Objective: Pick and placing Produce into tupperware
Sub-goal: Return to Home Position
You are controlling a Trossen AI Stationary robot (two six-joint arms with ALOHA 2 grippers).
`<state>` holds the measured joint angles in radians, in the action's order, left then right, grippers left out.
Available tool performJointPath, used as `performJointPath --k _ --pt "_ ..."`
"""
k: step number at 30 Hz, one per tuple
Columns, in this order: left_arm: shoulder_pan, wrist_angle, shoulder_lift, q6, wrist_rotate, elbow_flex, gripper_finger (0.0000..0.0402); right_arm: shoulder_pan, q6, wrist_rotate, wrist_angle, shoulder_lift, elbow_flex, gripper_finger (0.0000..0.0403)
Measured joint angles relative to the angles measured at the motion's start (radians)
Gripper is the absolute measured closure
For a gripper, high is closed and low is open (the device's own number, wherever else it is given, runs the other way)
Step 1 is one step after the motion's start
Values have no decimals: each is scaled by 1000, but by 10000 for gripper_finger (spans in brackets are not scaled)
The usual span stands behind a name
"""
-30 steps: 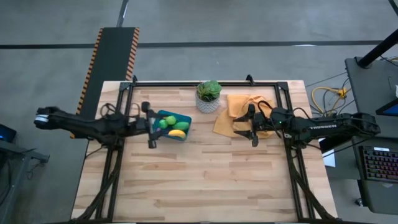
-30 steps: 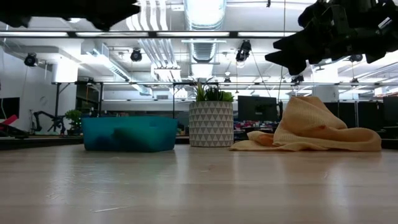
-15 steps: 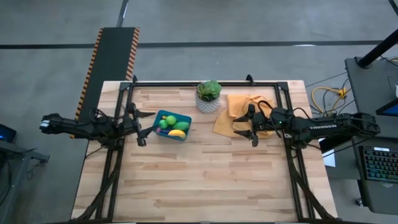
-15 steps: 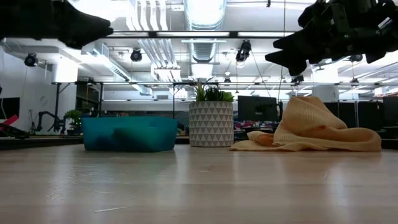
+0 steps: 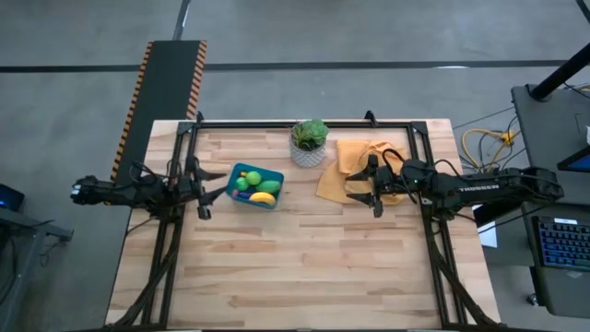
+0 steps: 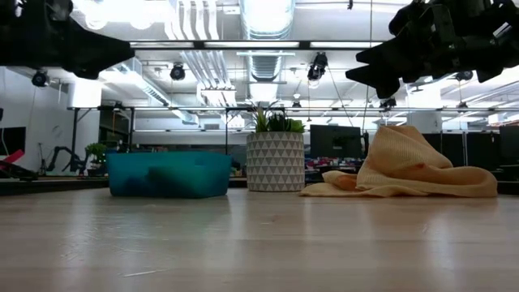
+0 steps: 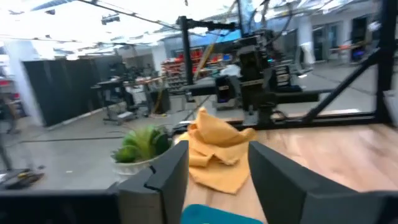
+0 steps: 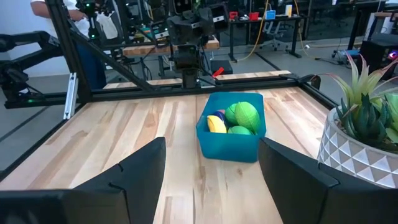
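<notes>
Produce seen gathered in tupperware, far-centre table; none seen loose. Left gripper spread, empty, near its left. Right gripper spread, empty, above cloth. Placing judged done; only homing left.

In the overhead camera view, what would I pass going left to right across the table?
left gripper → tupperware → potted plant → orange cloth
</notes>
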<state>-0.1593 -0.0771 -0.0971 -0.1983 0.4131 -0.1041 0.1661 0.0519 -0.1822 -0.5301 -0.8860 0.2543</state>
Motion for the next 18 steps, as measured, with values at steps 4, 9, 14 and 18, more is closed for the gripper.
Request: performJointPath --k 4,9,14,18 --pt "0 16 8 10 -41 12 282 0 -2 0 0 0 0 156" --pt "0 9 8 36 -58 48 347 0 -8 0 -6 0 0 156" --pt "0 9 10 81 -125 92 396 0 -13 0 -9 0 0 156" --pt "1 9 21 82 -167 95 400 0 -37 1 -43 0 0 156"
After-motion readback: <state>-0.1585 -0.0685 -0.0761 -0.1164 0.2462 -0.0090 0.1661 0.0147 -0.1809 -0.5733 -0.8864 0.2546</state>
